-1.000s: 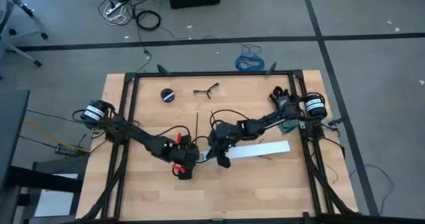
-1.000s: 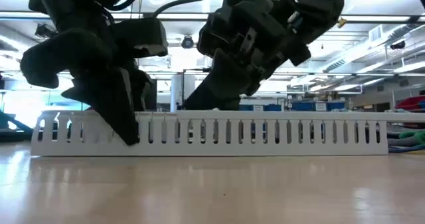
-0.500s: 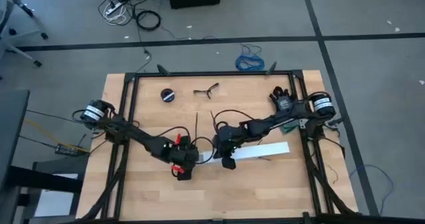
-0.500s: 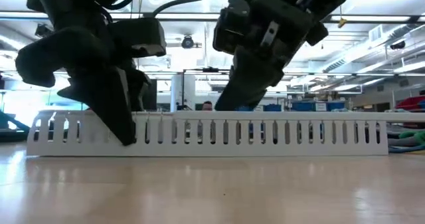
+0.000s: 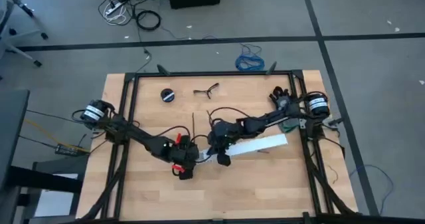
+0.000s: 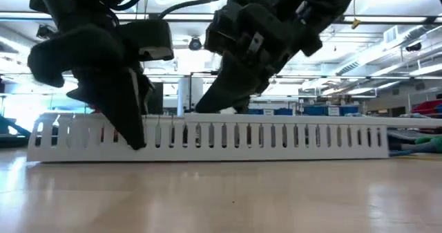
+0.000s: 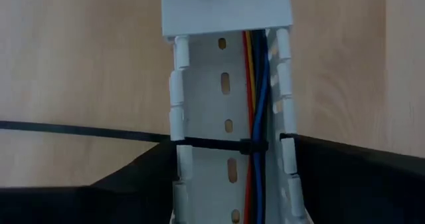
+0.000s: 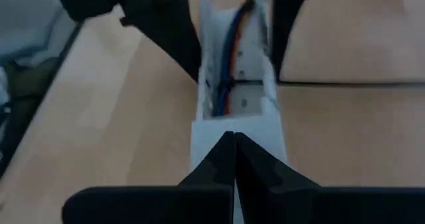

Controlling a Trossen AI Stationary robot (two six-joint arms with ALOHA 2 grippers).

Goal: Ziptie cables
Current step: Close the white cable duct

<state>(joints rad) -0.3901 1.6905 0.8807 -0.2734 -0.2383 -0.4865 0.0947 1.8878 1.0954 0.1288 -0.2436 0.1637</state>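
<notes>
A white slotted strip [image 5: 255,146] lies on the wooden table with red, yellow, blue and dark cables [image 7: 255,84] running along inside it. A black ziptie [image 7: 212,143] crosses the strip and cables. Its thin tail [image 5: 194,125] points toward the table's far edge. A white cover [image 7: 226,11] closes the strip beyond the ziptie. My left gripper [image 5: 186,164] is at the strip's left end, shut on it. My right gripper [image 5: 221,156] is shut and stands just right of the left one, over the cover [image 8: 232,151]. My left gripper holds the strip's left end between its two fingers, one on each slotted side wall [image 7: 178,164]. The fingers slope down from above onto the strip, which rests flat on the table. My right gripper's shut fingertips [image 8: 232,139] point at the white cover from the right. I cannot tell whether they touch it.
A small black round thing [image 5: 167,95] and a dark forked piece [image 5: 207,90] lie near the table's far edge. A black frame [image 5: 212,73] borders the table. A blue coiled cable [image 5: 249,61] lies on the floor beyond. The wood near the front edge is bare.
My right gripper has swung a little toward the table's right edge and back toward the left gripper, staying shut. The strip has turned slightly: its right end has gone toward the far edge, while its left end has stayed in my left gripper.
</notes>
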